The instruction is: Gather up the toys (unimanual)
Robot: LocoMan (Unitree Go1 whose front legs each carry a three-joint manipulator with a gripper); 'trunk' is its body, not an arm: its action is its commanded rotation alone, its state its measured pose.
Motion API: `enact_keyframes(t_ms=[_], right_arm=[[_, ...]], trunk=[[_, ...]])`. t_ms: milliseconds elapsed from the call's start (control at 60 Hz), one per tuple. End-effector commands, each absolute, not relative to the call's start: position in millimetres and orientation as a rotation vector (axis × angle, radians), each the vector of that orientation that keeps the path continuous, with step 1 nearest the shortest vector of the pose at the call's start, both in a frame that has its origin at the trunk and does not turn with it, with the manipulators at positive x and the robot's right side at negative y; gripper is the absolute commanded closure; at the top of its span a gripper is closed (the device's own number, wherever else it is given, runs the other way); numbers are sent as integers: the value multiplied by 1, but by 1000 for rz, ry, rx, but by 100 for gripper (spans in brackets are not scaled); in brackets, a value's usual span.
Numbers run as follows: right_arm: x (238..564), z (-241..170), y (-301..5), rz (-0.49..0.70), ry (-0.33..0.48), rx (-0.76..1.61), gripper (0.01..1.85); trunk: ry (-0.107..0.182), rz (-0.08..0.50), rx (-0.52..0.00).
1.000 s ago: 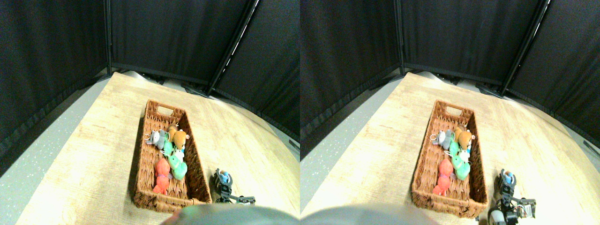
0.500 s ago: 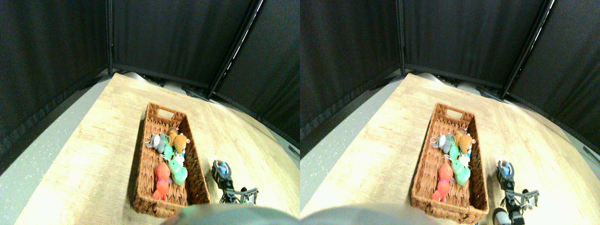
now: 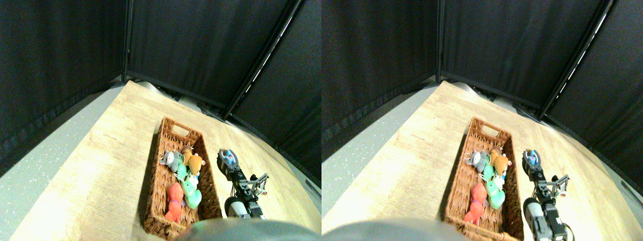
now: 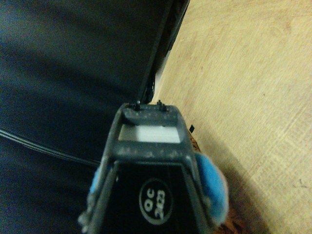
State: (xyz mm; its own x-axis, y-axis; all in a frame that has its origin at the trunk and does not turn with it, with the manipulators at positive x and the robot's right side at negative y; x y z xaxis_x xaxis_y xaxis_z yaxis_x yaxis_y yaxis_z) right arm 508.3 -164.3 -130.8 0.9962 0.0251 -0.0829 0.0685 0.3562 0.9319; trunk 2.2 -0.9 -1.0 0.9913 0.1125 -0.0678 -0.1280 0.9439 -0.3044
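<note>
I am watching my right gripper [image 3: 227, 156] hanging just beside the basket [image 3: 162, 145], off its right-hand long wall and above the wooden table [image 3: 110, 150]. It is clamping a bright blue toy [image 3: 228, 155]; in the wrist view blue plush [image 4: 213, 183] is bulging out on both sides of the jaw. Inside the basket the other toys are lying bunched together: a grey one [image 3: 169, 159], a brown one [image 3: 194, 161], mint green ones [image 3: 190, 191] and an orange-red one [image 3: 174, 199] nearest me.
</note>
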Motion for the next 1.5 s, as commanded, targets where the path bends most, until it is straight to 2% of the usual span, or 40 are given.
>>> enact_keyframes(t_ms=[17,50,500,583,933,1033,1083,1117,1183,1217,1317,1500], right_arm=[[509,-123,-157,-3,78,1192,178],[511,-123,-154,17,108,1217,179],[522,-116,-112,152,207,1191,176],[521,-118,-105,145,236,1229,176],[517,-127,-94,148,228,1214,177],[516,-125,-91,142,261,1182,153],[514,-124,-89,144,274,1165,123],[514,-124,-88,145,276,1161,118],[515,-123,-88,119,283,1139,82],[515,-123,-88,108,277,1137,71],[518,-121,-90,112,262,1127,53],[525,-121,-96,98,232,1125,48]], trunk=[[37,143,-332],[35,147,-337],[25,188,-371],[23,192,-376],[20,199,-388],[15,198,-392],[15,200,-393],[15,202,-392],[14,202,-390],[15,201,-390],[14,200,-389],[14,193,-378]])
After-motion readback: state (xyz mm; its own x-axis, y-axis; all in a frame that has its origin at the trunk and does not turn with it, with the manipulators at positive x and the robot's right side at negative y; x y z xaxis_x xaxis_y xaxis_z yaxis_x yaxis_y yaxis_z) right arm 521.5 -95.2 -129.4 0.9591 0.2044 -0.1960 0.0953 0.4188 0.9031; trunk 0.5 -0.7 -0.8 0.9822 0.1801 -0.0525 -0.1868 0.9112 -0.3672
